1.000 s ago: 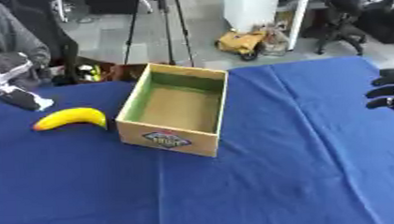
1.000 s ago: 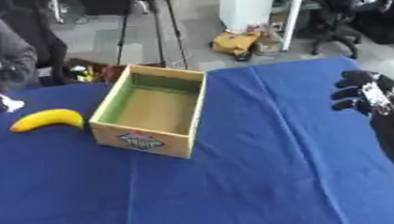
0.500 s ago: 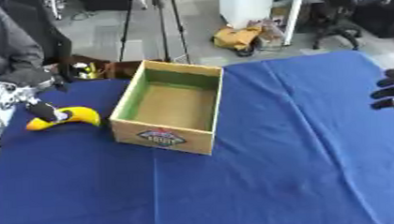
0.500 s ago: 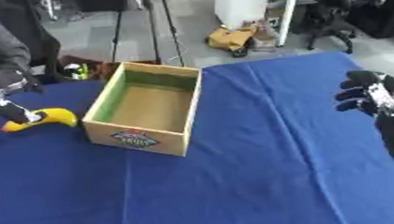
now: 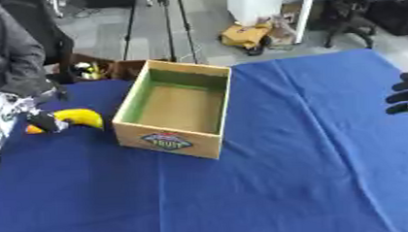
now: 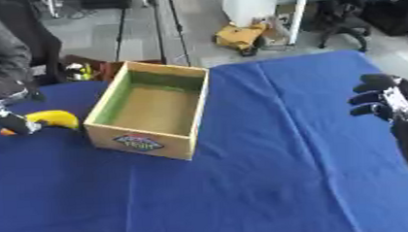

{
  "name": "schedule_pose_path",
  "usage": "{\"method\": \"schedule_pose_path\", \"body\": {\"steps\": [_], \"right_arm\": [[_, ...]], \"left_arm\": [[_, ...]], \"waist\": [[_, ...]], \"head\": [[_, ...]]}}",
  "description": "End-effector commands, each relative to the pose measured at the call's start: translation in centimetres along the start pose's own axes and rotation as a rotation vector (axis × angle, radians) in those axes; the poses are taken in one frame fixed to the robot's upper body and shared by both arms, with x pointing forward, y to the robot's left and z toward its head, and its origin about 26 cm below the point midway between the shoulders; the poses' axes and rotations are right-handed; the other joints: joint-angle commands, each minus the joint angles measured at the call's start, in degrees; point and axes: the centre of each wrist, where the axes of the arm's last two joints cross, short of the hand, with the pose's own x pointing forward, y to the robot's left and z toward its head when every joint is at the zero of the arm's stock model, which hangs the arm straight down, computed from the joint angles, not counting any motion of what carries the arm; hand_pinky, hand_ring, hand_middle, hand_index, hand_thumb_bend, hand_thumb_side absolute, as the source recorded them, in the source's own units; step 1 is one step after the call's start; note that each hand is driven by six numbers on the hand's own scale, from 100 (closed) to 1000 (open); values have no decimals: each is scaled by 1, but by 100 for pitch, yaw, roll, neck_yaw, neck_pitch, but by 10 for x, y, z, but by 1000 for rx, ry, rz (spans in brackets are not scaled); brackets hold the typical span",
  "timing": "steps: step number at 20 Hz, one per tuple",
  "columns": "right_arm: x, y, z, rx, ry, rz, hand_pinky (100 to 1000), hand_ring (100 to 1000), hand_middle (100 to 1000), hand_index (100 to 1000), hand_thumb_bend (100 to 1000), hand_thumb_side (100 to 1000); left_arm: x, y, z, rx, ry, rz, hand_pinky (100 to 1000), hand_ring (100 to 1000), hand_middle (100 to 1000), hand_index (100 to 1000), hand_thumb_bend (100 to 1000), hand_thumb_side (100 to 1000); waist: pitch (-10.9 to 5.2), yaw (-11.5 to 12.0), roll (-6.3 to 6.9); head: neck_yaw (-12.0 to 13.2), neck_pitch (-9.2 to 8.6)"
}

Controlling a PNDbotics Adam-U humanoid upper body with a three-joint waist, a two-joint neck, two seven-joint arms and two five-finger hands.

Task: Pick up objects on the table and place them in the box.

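An open cardboard box (image 5: pixel 175 110) with a green inner rim and a fruit label stands left of centre on the blue tablecloth (image 5: pixel 269 183); nothing shows inside it. To its left a yellow banana (image 5: pixel 80 117) lies on the cloth. My left hand (image 5: pixel 10 113) comes in from the left edge, and its dark fingers (image 5: pixel 43 122) are open over the banana's left end, hiding all but the tip of that end. At the right edge my right hand (image 6: pixel 384 101) hovers above the cloth, fingers relaxed and holding nothing.
A person in a grey jacket (image 5: pixel 10 52) stands at the table's far left corner. Small coloured items (image 5: pixel 91 71) sit just behind the table's far edge. Tripod legs, a cardboard pile (image 5: pixel 247 36) and office chairs are on the floor beyond.
My left hand has come down from above and left of the banana onto its left end, fingers still open over it. The banana and box have stayed in place. The right hand barely moved.
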Motion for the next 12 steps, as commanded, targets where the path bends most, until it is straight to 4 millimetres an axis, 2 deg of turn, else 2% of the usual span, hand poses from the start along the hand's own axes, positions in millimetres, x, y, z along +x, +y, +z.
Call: {"method": "schedule_pose_path", "body": {"steps": [1, 12], "right_arm": [[9, -3, -6, 8, -30, 15, 576, 626, 626, 756, 100, 655], [10, -2, -7, 6, -39, 14, 576, 626, 626, 756, 100, 655]], "left_arm": [[-15, 14, 7, 44, 24, 6, 891, 793, 749, 796, 574, 298], [-23, 13, 11, 58, 41, 36, 898, 814, 781, 803, 552, 304]], "waist": [[-58, -16, -22], [92, -108, -20]], "head": [[50, -80], [51, -191]]}}
